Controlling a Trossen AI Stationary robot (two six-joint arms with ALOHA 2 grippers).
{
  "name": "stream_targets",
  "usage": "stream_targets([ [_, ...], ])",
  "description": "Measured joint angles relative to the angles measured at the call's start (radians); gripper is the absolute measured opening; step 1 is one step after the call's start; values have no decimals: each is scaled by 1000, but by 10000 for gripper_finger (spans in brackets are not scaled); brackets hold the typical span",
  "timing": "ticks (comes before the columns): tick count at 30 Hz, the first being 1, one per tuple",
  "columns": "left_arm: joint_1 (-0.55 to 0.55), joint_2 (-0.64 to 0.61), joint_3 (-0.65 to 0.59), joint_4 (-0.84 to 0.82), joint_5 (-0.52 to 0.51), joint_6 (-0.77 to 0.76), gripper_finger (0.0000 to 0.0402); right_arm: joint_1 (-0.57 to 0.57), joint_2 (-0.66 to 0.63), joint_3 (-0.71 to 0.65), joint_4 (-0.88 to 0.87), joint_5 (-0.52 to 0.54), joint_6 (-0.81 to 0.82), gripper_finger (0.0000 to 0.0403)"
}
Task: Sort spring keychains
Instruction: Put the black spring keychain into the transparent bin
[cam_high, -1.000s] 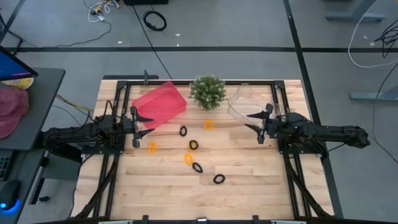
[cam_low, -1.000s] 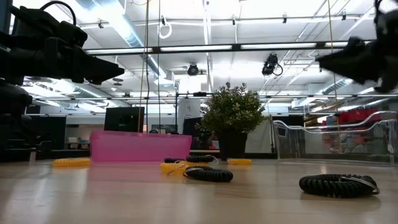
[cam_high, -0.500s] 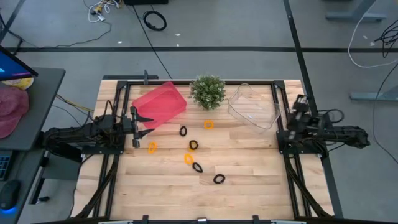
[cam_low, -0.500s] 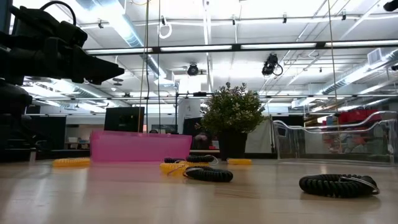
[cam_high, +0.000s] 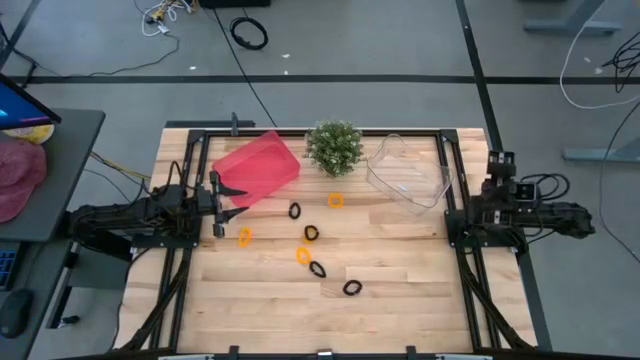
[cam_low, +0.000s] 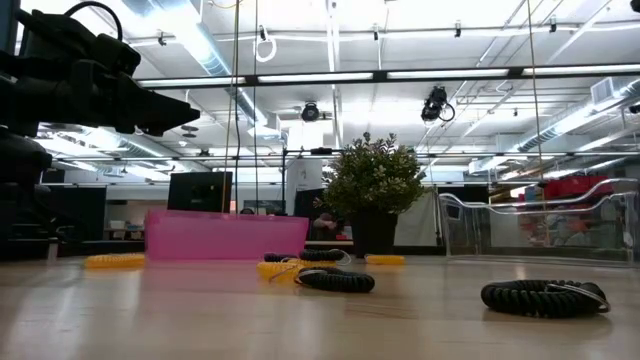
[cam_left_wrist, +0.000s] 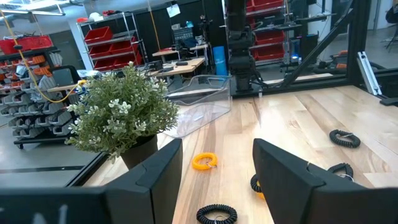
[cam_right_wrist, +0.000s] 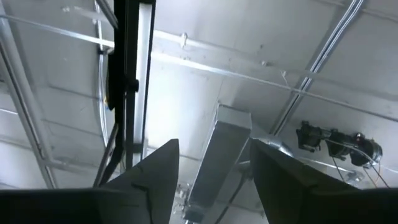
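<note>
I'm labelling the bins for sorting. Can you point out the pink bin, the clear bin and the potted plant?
pink bin (cam_high: 258, 167), high view, on its bare floor.
clear bin (cam_high: 405, 175), high view, on its transparent floor.
potted plant (cam_high: 334, 147), high view, on the middle of its foliage.

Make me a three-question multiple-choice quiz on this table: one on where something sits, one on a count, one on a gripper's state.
1. What stands between the pink bin and the clear container?
A) a monitor
B) the green plant
C) a cable coil

2. How many orange spring keychains lie on the table in the high view?
A) one
B) three
C) six

3. How is the left gripper?
A) open, holding nothing
B) shut on a black keychain
C) shut on the plant

Answers:
1 B: the plant sits at the far edge between the two containers.
2 B: one lies near the plant, one near the left gripper and one mid-table.
3 A: the left wrist view shows its fingers apart with only table between them.
</note>
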Motion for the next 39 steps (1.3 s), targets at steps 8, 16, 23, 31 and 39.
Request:
stream_targets([
  [8, 0, 0, 0, 0, 0, 0, 200, 0, 32, 414, -717, 9, 22, 199],
  [16, 0, 0, 0, 0, 0, 0, 200, 0, 381, 1092, -1755, 109, 71, 199],
  [23, 0, 0, 0, 1, 0, 0, 200, 0, 540, 1196, -1758, 107, 137, 199],
  [31, 0, 0, 0, 1, 0, 0, 200, 0, 639, 1196, -1769, 106, 85, 199],
  [39, 0, 0, 0, 0, 0, 0, 200, 0, 756, 1308, -1953, 106, 88, 199],
])
